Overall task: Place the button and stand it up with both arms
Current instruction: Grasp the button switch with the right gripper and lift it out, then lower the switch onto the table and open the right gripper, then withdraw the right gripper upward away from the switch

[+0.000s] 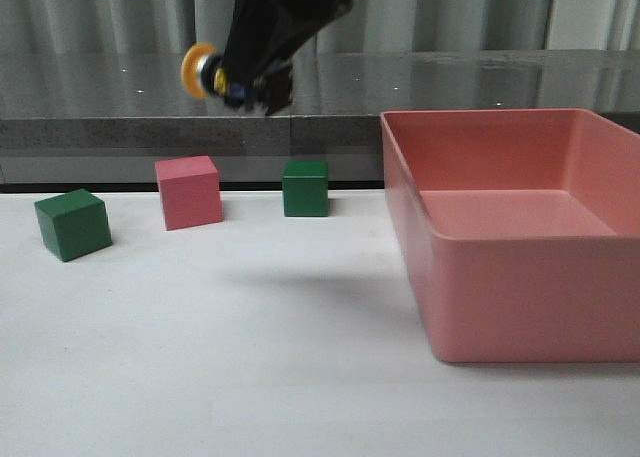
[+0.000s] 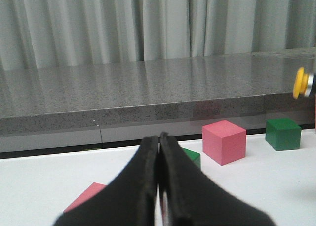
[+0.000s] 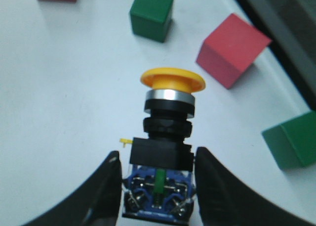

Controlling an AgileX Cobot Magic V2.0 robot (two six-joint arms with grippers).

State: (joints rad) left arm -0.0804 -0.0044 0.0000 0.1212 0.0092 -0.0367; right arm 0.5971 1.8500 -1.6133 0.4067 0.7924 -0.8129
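Note:
The button [image 1: 212, 75], with its yellow cap, silver collar, black body and blue base, hangs high above the table, lying sideways with the cap pointing left. My right gripper [image 1: 250, 89] is shut on its base. In the right wrist view the button [image 3: 167, 132] sits between the fingers of that gripper [image 3: 158, 186], which clamp the blue base. My left gripper [image 2: 159, 138] is shut and empty, high over the white table, and does not show in the front view. From the left wrist view the button [image 2: 302, 82] shows at the far right edge.
A green cube [image 1: 72, 224], a pink cube [image 1: 188, 191] and another green cube [image 1: 305, 187] stand in a row at the back left of the white table. A large pink bin [image 1: 520, 267] fills the right side. A grey ledge runs behind.

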